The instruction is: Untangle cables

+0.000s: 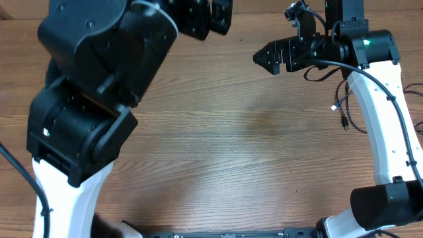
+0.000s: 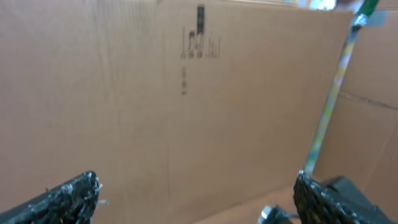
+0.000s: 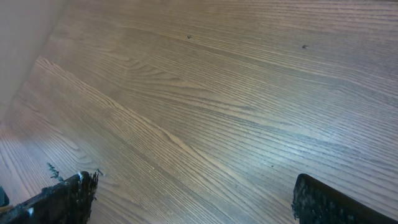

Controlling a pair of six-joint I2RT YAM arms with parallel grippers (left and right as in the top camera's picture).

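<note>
The cables (image 1: 342,106) are thin black cords with small plug ends. They lie on the wooden table (image 1: 251,145) at the right, partly hidden behind my right arm's white link. My right gripper (image 1: 260,58) hovers left of them, pointing left and not touching them. In the right wrist view it (image 3: 193,196) is open over bare wood. My left gripper (image 1: 210,20) is raised at the table's far edge. Its wrist view shows it (image 2: 196,199) open and facing a cardboard wall (image 2: 186,112). A small silvery-and-black piece (image 2: 271,214) shows by its right finger; what it is I cannot tell.
My bulky left arm (image 1: 86,112) covers the table's left side in the overhead view. The right arm's white link (image 1: 383,125) runs down the right side. A pale rod with a green tip (image 2: 336,81) leans against the cardboard.
</note>
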